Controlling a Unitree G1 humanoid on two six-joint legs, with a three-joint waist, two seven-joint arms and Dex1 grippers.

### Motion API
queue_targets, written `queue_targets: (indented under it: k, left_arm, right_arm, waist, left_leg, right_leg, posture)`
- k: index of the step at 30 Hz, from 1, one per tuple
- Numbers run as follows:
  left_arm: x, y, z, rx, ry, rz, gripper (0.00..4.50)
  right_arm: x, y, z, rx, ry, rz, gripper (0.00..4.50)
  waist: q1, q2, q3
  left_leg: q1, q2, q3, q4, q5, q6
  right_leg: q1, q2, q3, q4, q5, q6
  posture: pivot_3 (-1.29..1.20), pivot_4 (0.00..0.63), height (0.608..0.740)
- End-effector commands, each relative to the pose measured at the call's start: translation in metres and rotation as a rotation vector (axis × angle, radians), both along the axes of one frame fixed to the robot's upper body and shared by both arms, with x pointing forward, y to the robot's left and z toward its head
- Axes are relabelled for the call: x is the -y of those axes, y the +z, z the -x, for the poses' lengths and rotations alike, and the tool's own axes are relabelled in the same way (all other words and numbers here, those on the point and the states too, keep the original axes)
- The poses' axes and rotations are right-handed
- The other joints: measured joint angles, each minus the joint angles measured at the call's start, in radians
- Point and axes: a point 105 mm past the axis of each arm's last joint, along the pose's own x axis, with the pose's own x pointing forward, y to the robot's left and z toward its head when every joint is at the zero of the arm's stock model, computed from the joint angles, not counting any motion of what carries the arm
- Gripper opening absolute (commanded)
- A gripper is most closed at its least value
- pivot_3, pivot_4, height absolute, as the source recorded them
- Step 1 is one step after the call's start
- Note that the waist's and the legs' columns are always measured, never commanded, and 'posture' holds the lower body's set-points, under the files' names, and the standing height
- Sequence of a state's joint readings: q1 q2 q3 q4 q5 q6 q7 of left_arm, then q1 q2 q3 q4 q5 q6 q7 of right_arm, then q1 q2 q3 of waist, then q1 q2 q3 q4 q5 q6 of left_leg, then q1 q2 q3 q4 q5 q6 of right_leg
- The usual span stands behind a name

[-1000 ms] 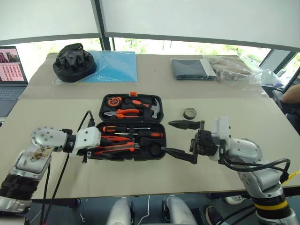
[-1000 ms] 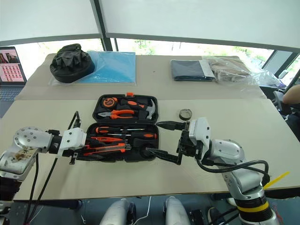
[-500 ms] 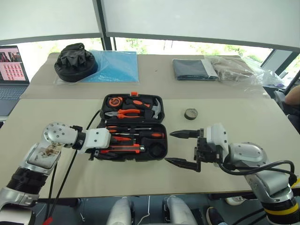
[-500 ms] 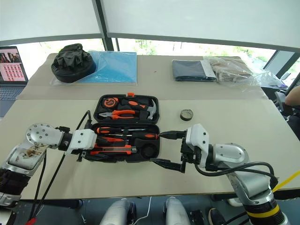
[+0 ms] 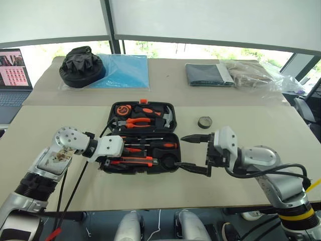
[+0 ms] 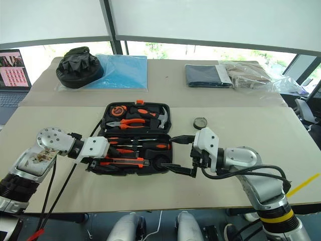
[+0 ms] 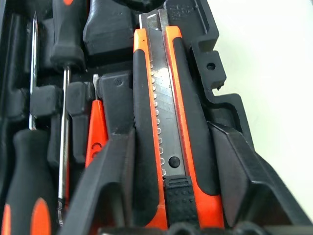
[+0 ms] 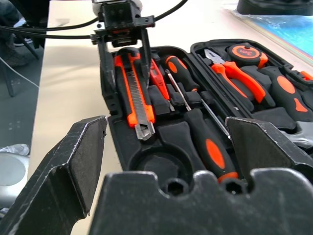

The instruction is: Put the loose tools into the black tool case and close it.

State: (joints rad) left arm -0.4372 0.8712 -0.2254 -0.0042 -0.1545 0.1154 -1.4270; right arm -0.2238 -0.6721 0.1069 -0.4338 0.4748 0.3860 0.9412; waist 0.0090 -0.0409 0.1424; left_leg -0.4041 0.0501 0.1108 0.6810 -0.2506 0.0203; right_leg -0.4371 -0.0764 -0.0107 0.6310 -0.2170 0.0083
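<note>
beige worktop (image 5: 60,120) under a window wall. left gripper (image 5: 111,159) straddles the utility knife (image 5: 134,161) seated in the black tool case (image 5: 142,136) near the front edge, fingers parted, not gripping. right gripper (image 5: 194,153) gapes wide, empty, at the case's right end. the tape roll (image 5: 204,122) lies loose behind it toward the far edge, so the right arm looks nearer.

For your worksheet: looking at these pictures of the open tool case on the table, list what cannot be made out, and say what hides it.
- Utility knife, left wrist view: rear end cut off by the picture's edge.
- Left gripper, head views: fingers hidden behind its own white wrist housing.
- Laptop: screen too small to read, cut by the edge.
- Tape roll: any markings too small to read.
</note>
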Motion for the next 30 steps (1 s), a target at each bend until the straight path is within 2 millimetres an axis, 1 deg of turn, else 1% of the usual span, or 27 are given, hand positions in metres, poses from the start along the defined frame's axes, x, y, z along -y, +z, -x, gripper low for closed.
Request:
queue_targets:
  k: [1, 2, 3, 8, 10, 12, 13, 16, 20, 21, 23, 25, 28, 29, 30]
  left_arm:
    - [0.013, 0.015, 0.005, -0.040, -0.057, 0.115, 3.92]
    - [0.014, 0.021, 0.005, -0.041, -0.065, 0.137, 4.20]
    - [0.013, 0.027, 0.005, -0.042, -0.070, 0.157, 4.37]
    - [0.011, 0.052, -0.001, -0.010, -0.065, 0.255, 4.37]
    - [0.012, 0.058, -0.003, 0.012, -0.060, 0.295, 4.37]
    - [0.014, 0.057, -0.004, 0.032, -0.058, 0.320, 3.84]
    - [0.014, 0.055, -0.002, 0.029, -0.061, 0.332, 3.68]
    - [0.015, 0.038, 0.006, 0.026, -0.084, 0.318, 2.60]
    - [0.012, 0.019, 0.008, 0.029, -0.047, 0.332, 1.10]
    - [0.010, 0.014, 0.009, 0.021, -0.043, 0.328, 0.82]
    - [0.009, 0.006, 0.009, 0.027, -0.017, 0.339, 0.04]
    - [0.007, -0.004, 0.004, 0.051, 0.017, 0.317, 0.01]
    - [0.007, -0.011, -0.002, 0.045, 0.066, 0.315, 0.01]
    - [0.007, -0.013, -0.001, 0.042, 0.063, 0.313, 0.01]
    - [0.006, -0.019, 0.001, 0.027, 0.057, 0.281, 0.01]
  right_arm:
    - [-0.002, 0.009, -0.004, 0.045, 0.005, -0.021, 4.50]
    - [-0.002, 0.009, -0.005, 0.046, 0.005, -0.023, 4.50]
    - [-0.002, 0.009, -0.006, 0.047, 0.004, -0.025, 4.50]
    - [0.000, 0.010, -0.012, 0.053, 0.001, -0.042, 4.50]
    - [0.000, 0.010, -0.013, 0.055, -0.004, -0.049, 4.50]
    - [0.001, 0.009, -0.015, 0.056, -0.010, -0.057, 4.50]
    - [0.001, 0.009, -0.015, 0.057, -0.013, -0.060, 4.50]
    - [-0.001, 0.007, -0.016, 0.060, -0.019, -0.070, 4.50]
    - [-0.003, 0.005, -0.016, 0.064, -0.026, -0.080, 4.50]
    - [-0.003, 0.005, -0.016, 0.064, -0.028, -0.082, 4.50]
    - [-0.004, 0.004, -0.016, 0.063, -0.029, -0.084, 4.50]
    - [-0.004, 0.003, -0.016, 0.060, -0.028, -0.086, 4.50]
    - [-0.005, 0.003, -0.015, 0.056, -0.023, -0.087, 4.50]
    - [-0.005, 0.003, -0.014, 0.056, -0.022, -0.087, 4.50]
    - [-0.006, 0.003, -0.014, 0.054, -0.020, -0.086, 4.50]
  waist:
    - [0.000, 0.000, 0.000]
    - [0.000, 0.000, 0.000]
    - [0.001, 0.000, 0.000]
    - [0.001, 0.000, 0.000]
    - [0.001, 0.000, 0.000]
    - [0.001, 0.000, 0.000]
    - [0.001, 0.000, 0.000]
    - [-0.001, 0.000, 0.000]
    - [-0.002, 0.000, 0.000]
    - [-0.002, 0.000, 0.000]
    - [-0.001, 0.000, 0.000]
    - [0.001, 0.000, 0.000]
    - [0.003, 0.000, 0.000]
    - [0.004, 0.000, 0.000]
    - [0.004, 0.000, 0.000]
  left_leg:
    - [0.000, 0.000, 0.000, 0.000, 0.000, 0.000]
    - [-0.001, 0.000, 0.000, 0.000, 0.000, 0.000]
    - [-0.001, 0.000, 0.000, 0.001, 0.000, 0.000]
    - [-0.002, 0.000, -0.001, 0.002, 0.000, 0.000]
    - [-0.002, 0.000, -0.001, 0.002, 0.000, 0.000]
    - [-0.002, 0.000, -0.001, 0.002, 0.000, 0.000]
    - [-0.002, 0.000, -0.001, 0.002, 0.000, 0.000]
    - [-0.002, 0.000, -0.001, 0.003, 0.000, 0.000]
    - [-0.002, 0.000, -0.001, 0.003, 0.000, 0.000]
    - [-0.002, 0.000, -0.001, 0.003, 0.000, 0.000]
    - [-0.001, 0.000, -0.001, 0.003, 0.000, 0.000]
    - [-0.001, 0.000, -0.001, 0.003, 0.000, 0.000]
    - [-0.001, 0.000, -0.001, 0.003, 0.000, 0.000]
    - [-0.001, 0.000, -0.001, 0.003, 0.000, 0.000]
    - [-0.001, 0.000, -0.001, 0.003, 0.000, 0.000]
  right_leg:
    - [0.000, 0.000, 0.000, 0.000, 0.000, 0.000]
    - [0.000, 0.000, 0.000, 0.000, 0.000, 0.000]
    - [-0.001, 0.000, 0.000, 0.000, 0.000, 0.000]
    - [-0.001, 0.000, -0.001, 0.001, 0.000, 0.000]
    - [-0.001, 0.000, -0.001, 0.001, 0.000, 0.000]
    - [0.000, 0.000, -0.001, 0.001, 0.000, 0.000]
    - [0.000, 0.000, -0.001, 0.001, 0.000, 0.000]
    - [0.000, 0.000, -0.001, 0.001, 0.000, 0.000]
    - [-0.001, 0.000, -0.001, 0.001, 0.000, 0.000]
    - [0.000, 0.000, -0.001, 0.001, 0.000, 0.000]
    - [0.000, 0.000, -0.001, 0.001, 0.000, 0.000]
    - [0.000, 0.000, 0.000, 0.001, 0.000, 0.000]
    - [0.000, 0.000, -0.001, 0.001, 0.000, 0.000]
    - [0.000, 0.000, -0.001, 0.001, 0.001, 0.000]
    - [0.001, 0.000, -0.001, 0.001, 0.001, 0.000]
  posture:
    - [0.00, 0.150, 0.740]
    - [0.00, 0.150, 0.740]
    - [0.00, 0.150, 0.740]
    - [0.00, 0.150, 0.740]
    - [0.00, 0.150, 0.740]
    - [0.00, 0.150, 0.740]
    - [0.00, 0.150, 0.740]
    - [0.00, 0.150, 0.740]
    - [0.00, 0.150, 0.740]
    - [0.00, 0.150, 0.740]
    - [0.00, 0.150, 0.740]
    - [0.00, 0.150, 0.740]
    - [0.00, 0.150, 0.740]
    - [0.00, 0.150, 0.740]
    - [0.00, 0.150, 0.740]
